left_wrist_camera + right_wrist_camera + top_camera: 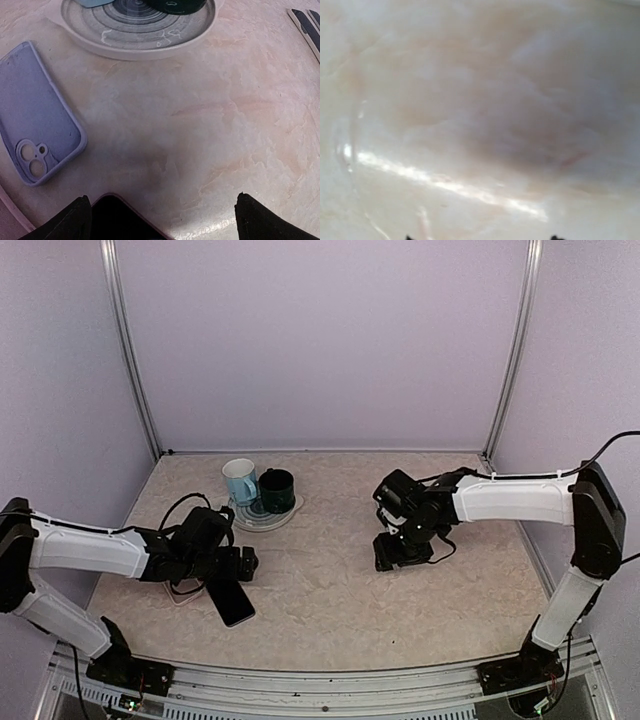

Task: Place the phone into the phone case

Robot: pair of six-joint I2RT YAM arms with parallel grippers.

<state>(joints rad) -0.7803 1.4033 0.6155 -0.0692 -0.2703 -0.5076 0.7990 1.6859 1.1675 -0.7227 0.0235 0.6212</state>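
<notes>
Left wrist view crops the glossy phone between fingers of the released left gripper; tips of the right gripper, barely visible, sit apart.

There is one phone, dark, toward the near-left corner of the table. Two cases, one lilac and one pink, lie just beside it.

Two mugs stand toward the far edge, left of its middle: one blue mug and one dark mug. Under them is one plate. That makes at least six loose things of four kinds.

There are two arms over the one table: the left arm by the left edge and the right arm by the right edge. Each carries one gripper, so two in all: the left gripper and the right gripper.
</notes>
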